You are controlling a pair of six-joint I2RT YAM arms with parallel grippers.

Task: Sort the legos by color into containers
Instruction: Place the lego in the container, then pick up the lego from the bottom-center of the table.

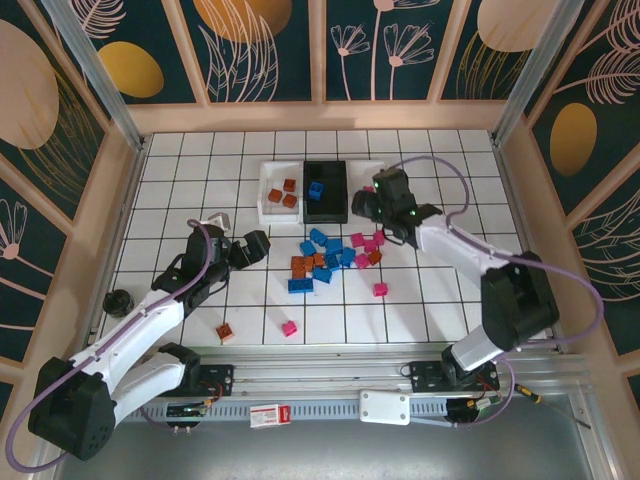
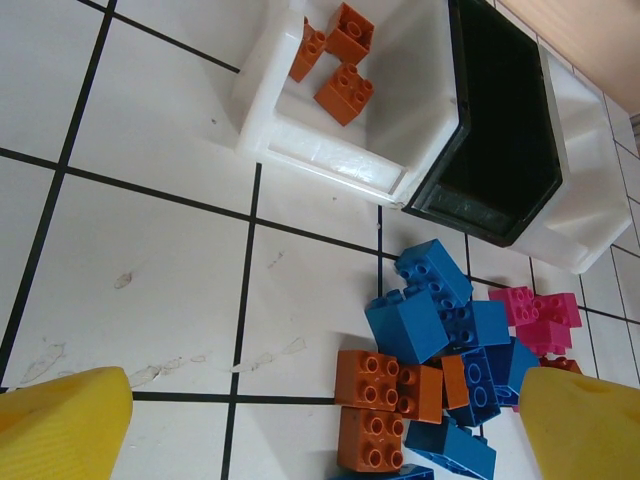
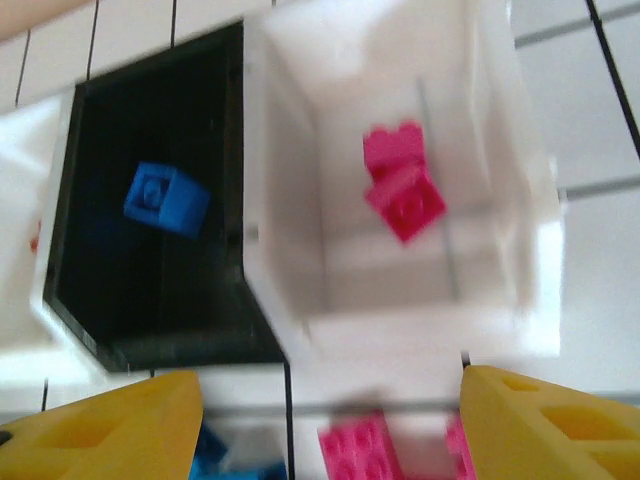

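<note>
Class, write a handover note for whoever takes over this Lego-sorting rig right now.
Left gripper: open, empty, near the mixed pile. Right gripper: open, empty, above the right white bin.
Done: three orange bricks in the left white bin, one blue brick in the black bin, pink bricks in the right white bin.
To do: the pile, one stray orange brick, two stray pink bricks.

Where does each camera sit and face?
Top external: overhead behind the bases, facing the table; left end effector, right end effector and both arms show.
Left wrist: on the left arm, facing the lego pile; yellow fingers below.
Right wrist: above the black bin and white bin; yellow fingers below.
All share the black bin.
</note>
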